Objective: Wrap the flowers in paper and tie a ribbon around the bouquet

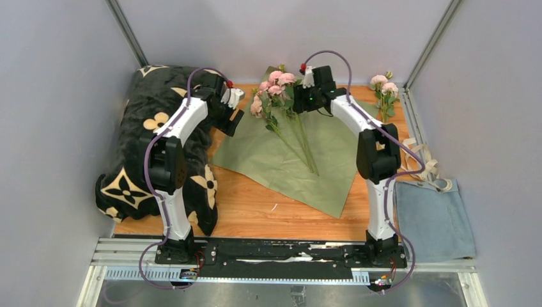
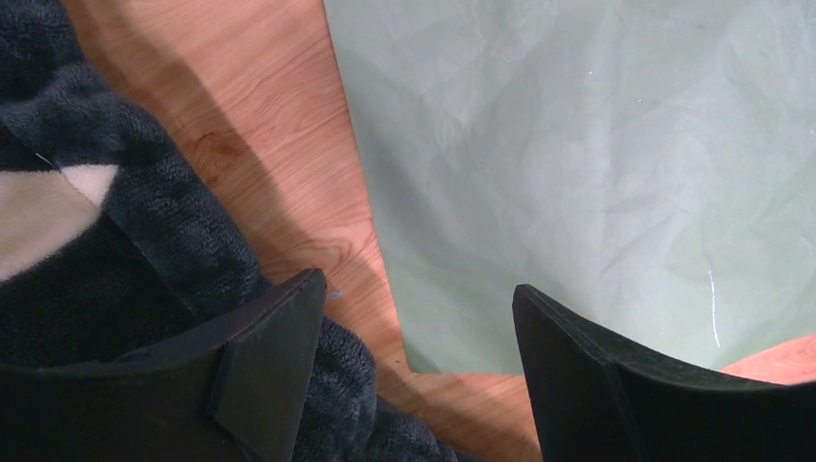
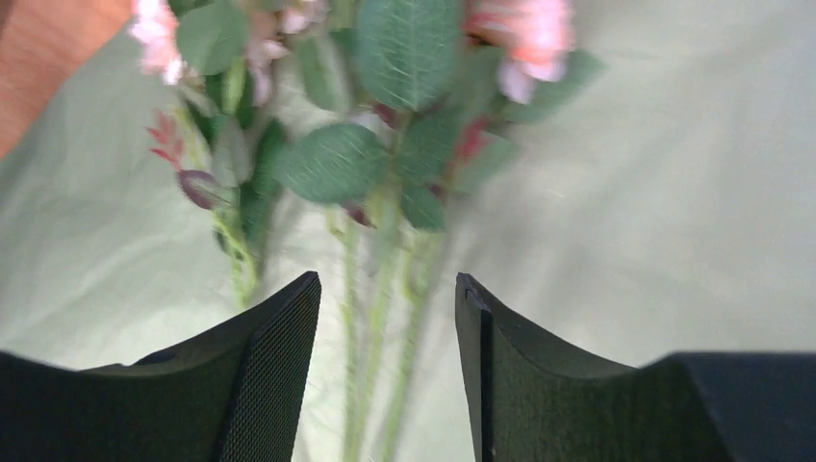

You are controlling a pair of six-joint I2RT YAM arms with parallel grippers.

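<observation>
Right gripper (image 3: 387, 298) stands open astride the stems of the flowers (image 1: 276, 89), which lie on the flat, unwrapped paper (image 1: 294, 176). Left gripper (image 2: 420, 308) is open and empty. Wrapping and tying the ribbon (image 1: 429, 167) are not yet done.

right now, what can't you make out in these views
- Flowers, right wrist view: blurred, blooms cut by the top edge.
- Ribbon, top view: partly behind the right arm; its ends unclear.
- Paper: underside hidden against the table.
- Right pincer: whether it touches the flowers, blur hides it.

Wood table (image 1: 255, 208) w/ paper (image 1: 332, 173), blanket (image 1: 137, 128)
</observation>
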